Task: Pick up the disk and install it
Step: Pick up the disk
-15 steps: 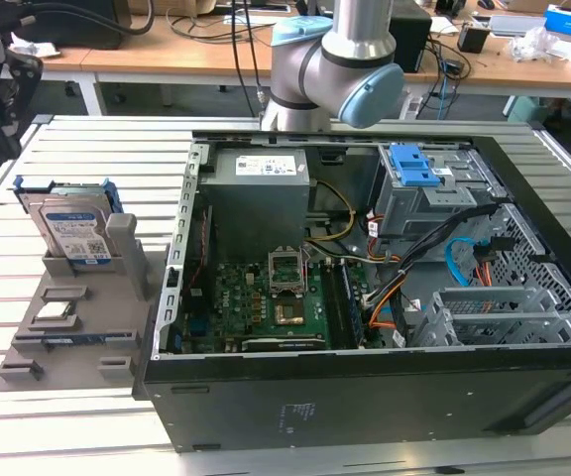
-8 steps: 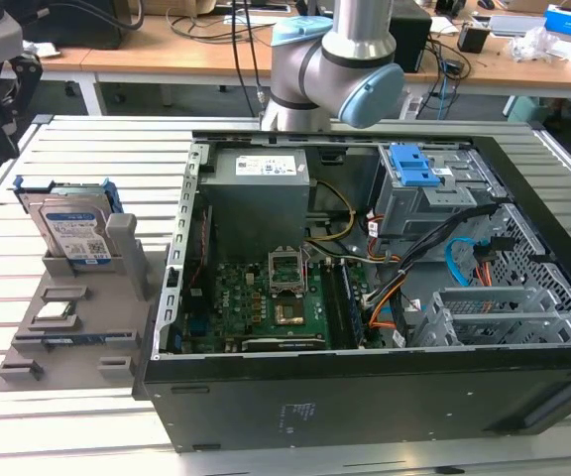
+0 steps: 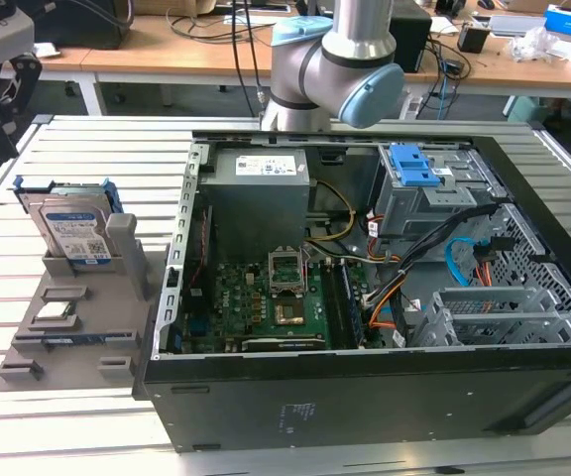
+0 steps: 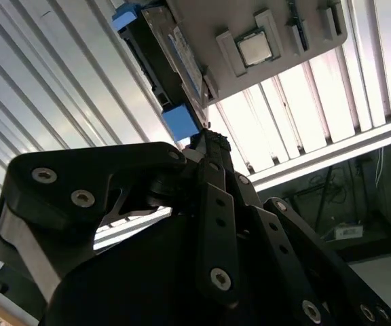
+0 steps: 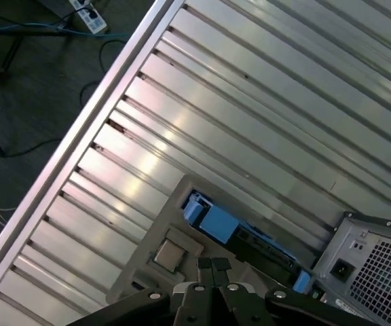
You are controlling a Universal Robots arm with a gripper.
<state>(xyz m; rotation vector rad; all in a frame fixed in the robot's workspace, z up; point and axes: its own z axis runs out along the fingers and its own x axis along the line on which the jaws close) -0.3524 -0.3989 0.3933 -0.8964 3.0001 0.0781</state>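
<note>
Disk (image 3: 75, 236) not picked up yet: seen standing in grey holder (image 3: 107, 319) on tabletop (image 3: 67, 436), at 9 o'clock from computer case (image 3: 365, 407). Tool (image 5: 214, 266) closed, nothing held. Pick-up and install both undone.

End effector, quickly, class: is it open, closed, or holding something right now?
End effector: closed, fingertips together, holding nothing. The disk stands in the grey holder on the table.
</note>
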